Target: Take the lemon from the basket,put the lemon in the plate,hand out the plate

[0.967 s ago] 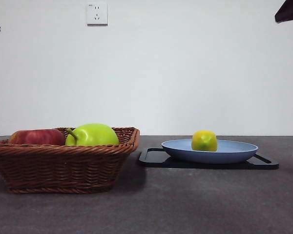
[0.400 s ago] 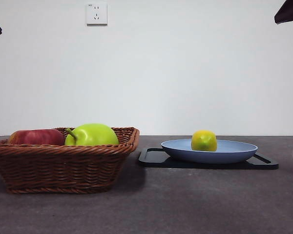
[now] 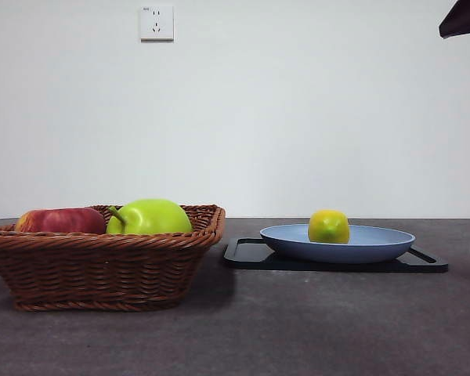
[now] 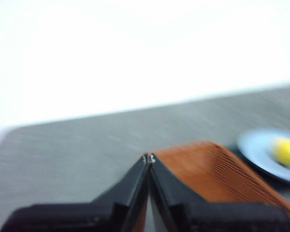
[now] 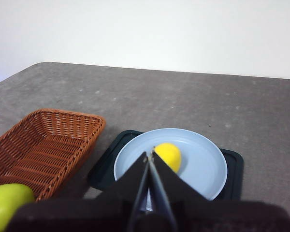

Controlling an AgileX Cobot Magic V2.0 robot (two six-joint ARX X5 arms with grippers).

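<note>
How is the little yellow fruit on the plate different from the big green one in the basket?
The lemon is smaller than the green apple. The lemon is yellow tinged green; the apple is bright green with a stem. The lemon sits alone on the blue plate; the apple lies in the basket beside a red apple. Both are roundish.

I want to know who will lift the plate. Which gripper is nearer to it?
Right, I think. The right gripper hangs shut, high up to the right of the plate holding the lemon; the left gripper, also shut, is high up on the left, farther off.
</note>
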